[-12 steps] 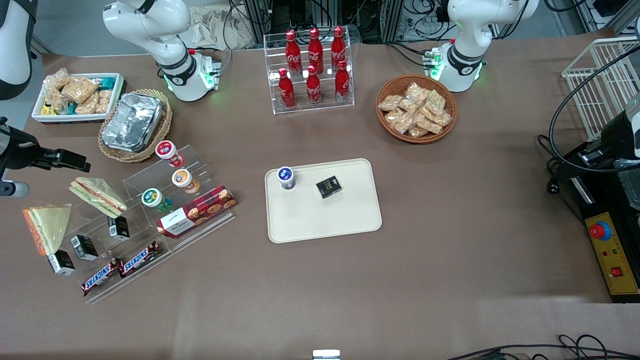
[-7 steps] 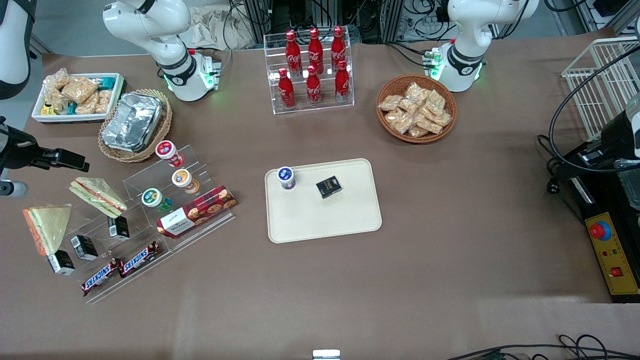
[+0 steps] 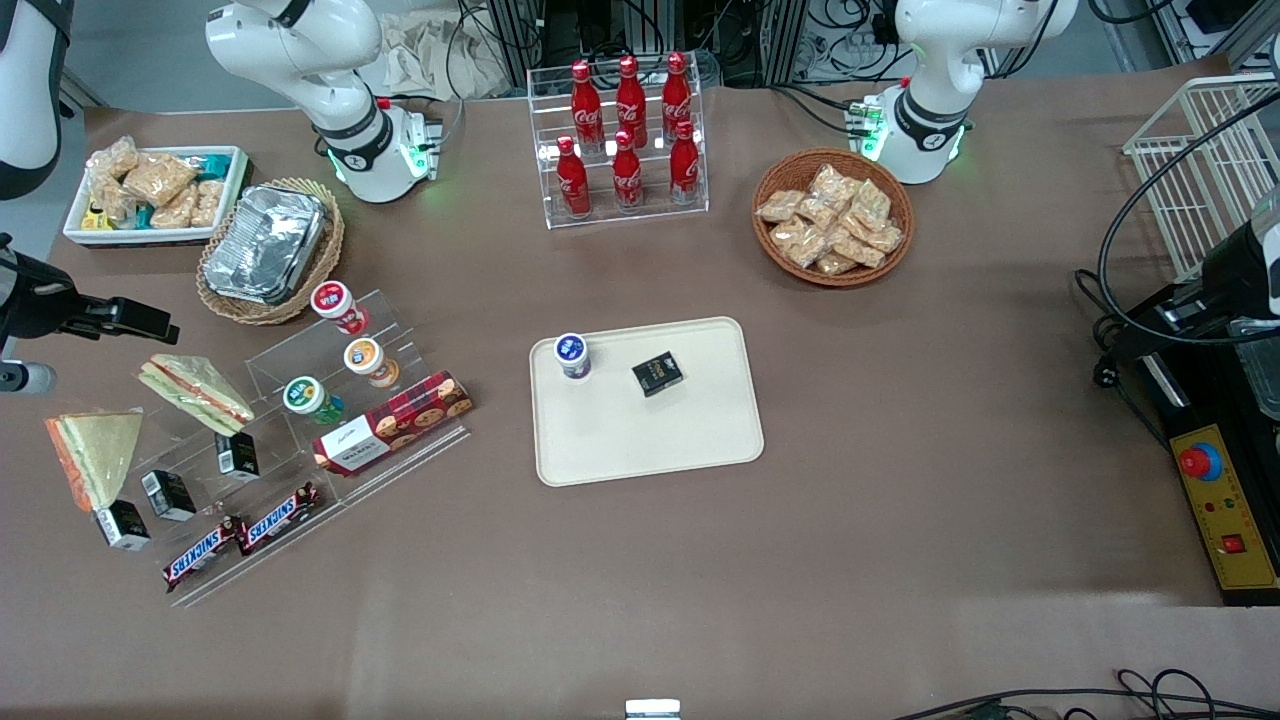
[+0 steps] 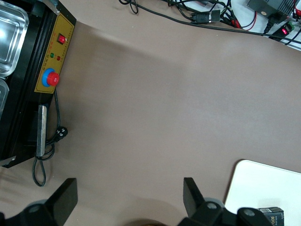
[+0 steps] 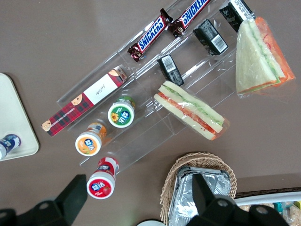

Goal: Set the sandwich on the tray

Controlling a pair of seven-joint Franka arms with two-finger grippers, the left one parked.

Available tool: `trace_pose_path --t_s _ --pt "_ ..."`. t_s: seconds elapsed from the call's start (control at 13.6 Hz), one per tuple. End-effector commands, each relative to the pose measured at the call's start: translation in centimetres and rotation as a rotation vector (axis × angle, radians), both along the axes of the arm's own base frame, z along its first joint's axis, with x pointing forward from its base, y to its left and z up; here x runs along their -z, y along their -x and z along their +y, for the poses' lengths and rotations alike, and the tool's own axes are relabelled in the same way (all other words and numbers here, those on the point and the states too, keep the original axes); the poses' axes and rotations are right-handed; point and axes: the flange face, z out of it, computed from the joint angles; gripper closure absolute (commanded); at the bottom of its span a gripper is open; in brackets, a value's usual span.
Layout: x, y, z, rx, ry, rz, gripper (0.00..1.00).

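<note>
The sandwich (image 3: pixel 95 455) (image 5: pixel 261 56) is a wrapped wedge with an orange filling edge. It leans on a clear acrylic stand at the working arm's end of the table. The cream tray (image 3: pixel 650 440) (image 5: pixel 14 117) lies mid-table, carrying a blue-lidded cup (image 3: pixel 572 355) and a small black box (image 3: pixel 657 374). My gripper (image 3: pixel 140 322) (image 5: pixel 138 188) hangs open and empty high above the table. It is farther from the front camera than the sandwich, over the gap between the red-lidded cup (image 5: pixel 101 181) and the foil basket (image 5: pixel 197 188).
A second wedge sandwich (image 3: pixel 195 392) with a red-and-green stripe lies beside the orange one. The stand also holds lidded cups, a tartan biscuit box (image 3: pixel 392 422), small black boxes and Snickers bars (image 3: pixel 240 535). A white snack bin (image 3: pixel 155 195), cola rack (image 3: pixel 625 140) and wicker basket (image 3: pixel 832 218) stand farther back.
My gripper has stayed still. Nothing on the table has moved.
</note>
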Motion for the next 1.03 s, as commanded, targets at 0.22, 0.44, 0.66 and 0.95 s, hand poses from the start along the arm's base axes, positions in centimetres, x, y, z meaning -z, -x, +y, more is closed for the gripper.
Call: trace_pose_path --t_s 0.22,0.44,0.66,0.95 --pt "-0.2 0.06 -0.04 -0.015 0.011 -0.005 0.01" --pt "-0.54 0.25 -0.39 -0.009 0.011 -0.011 0.01" --pt "-0.7 0.33 -0.87 0.0 0.008 -0.015 0.01" --pt "-0.59 0.15 -0.74 -0.004 0.012 -0.019 0.01"
